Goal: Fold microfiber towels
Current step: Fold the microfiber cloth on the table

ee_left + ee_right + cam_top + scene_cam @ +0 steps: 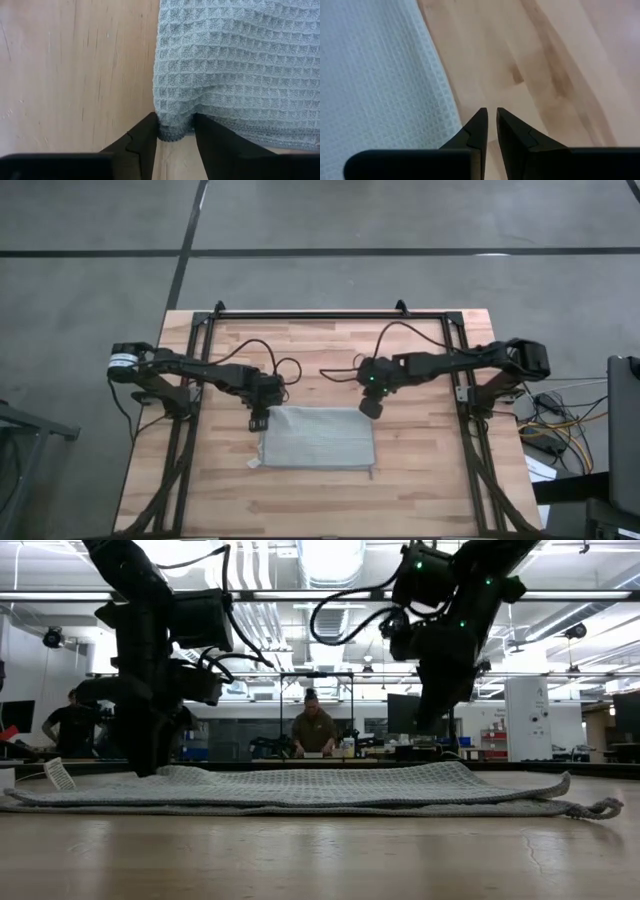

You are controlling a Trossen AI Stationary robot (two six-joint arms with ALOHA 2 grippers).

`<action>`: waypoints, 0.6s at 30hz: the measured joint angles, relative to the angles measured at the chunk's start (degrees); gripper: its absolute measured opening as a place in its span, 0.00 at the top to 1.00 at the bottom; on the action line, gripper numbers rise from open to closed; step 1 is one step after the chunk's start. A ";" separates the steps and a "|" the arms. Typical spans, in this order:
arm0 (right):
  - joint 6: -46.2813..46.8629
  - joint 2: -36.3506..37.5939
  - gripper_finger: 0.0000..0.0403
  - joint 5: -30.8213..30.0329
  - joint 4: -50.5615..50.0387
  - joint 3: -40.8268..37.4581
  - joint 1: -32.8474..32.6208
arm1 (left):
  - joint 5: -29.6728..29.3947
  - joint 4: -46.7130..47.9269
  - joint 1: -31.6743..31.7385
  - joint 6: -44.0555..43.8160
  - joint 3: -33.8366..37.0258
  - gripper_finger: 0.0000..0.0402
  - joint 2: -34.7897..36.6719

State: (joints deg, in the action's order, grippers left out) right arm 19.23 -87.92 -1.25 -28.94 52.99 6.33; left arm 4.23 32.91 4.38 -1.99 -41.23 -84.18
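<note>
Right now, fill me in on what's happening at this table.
A two-arm robot is folding a towel lying flat, already doubled over, on the table. The left gripper is down at the towel's far left corner with that corner bunched between its fingers. The right gripper hovers just off the far right corner, fingers nearly together, holding nothing.

wooden table; black frame rails | person at bench behind
</note>
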 joint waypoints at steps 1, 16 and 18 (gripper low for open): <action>0.19 -0.44 0.90 0.10 0.02 0.00 0.00 | 0.01 0.04 0.00 0.01 0.00 0.68 0.00; 0.30 -0.27 0.90 2.79 0.88 0.02 -0.04 | 0.26 0.11 -0.04 0.01 0.02 0.91 0.00; 0.29 -0.27 0.90 2.79 0.89 0.02 -0.07 | 0.40 0.09 -0.04 0.01 0.02 0.97 0.02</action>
State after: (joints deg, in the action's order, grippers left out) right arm 19.52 -88.18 1.54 -28.04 53.01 6.26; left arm 4.63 33.00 4.34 -1.98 -41.21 -84.16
